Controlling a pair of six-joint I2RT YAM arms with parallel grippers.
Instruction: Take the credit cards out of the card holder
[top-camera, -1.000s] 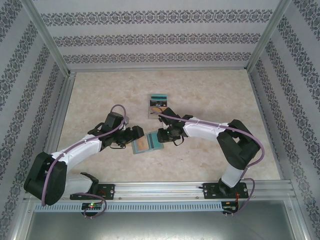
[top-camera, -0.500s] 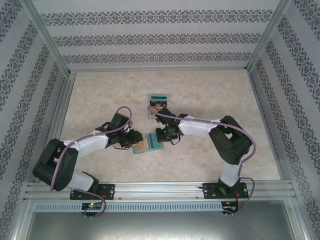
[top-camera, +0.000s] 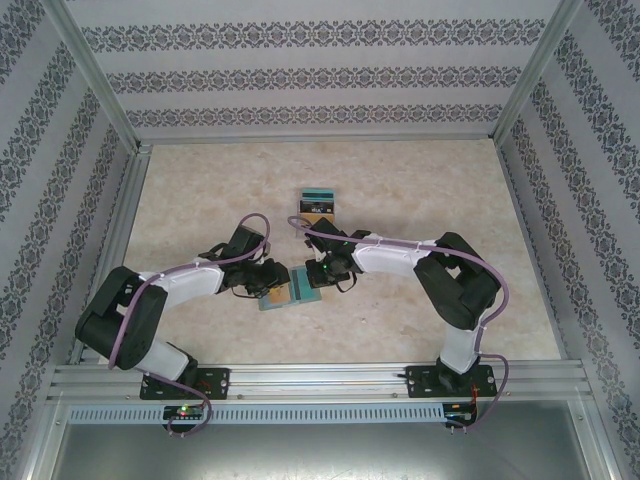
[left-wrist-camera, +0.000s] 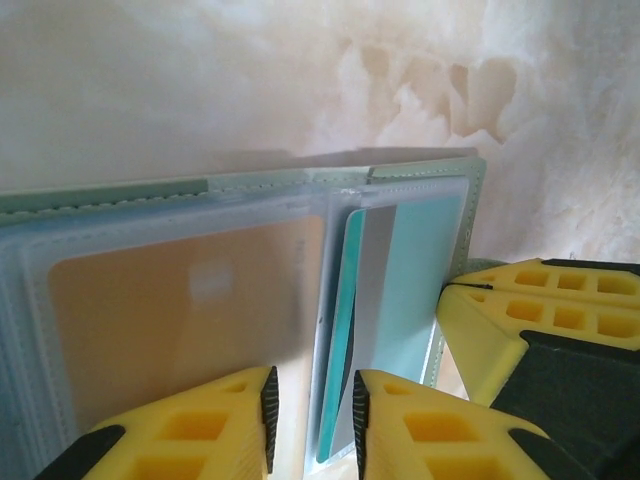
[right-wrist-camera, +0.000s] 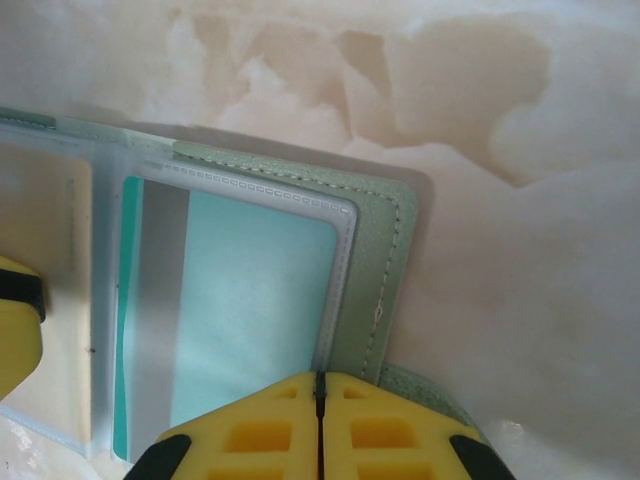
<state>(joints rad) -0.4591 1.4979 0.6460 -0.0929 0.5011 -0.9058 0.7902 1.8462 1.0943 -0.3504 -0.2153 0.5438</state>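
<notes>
Since the earlier view both arms have drawn inward and their jaws have narrowed at the card holder (left-wrist-camera: 260, 185), which lies open on the table (top-camera: 420, 200) between them. The left gripper (left-wrist-camera: 312, 425) stands at a slim gap astride the centre pocket leaf's near edge; whether it grips cannot be told. The orange card (left-wrist-camera: 180, 320) and the teal card (left-wrist-camera: 415, 280) sit fully pocketed. The right gripper (right-wrist-camera: 318, 420) is pinched flat on the holder's right edge. Risk: that thin pinch slips, and the holder drags along with any card pulled.
</notes>
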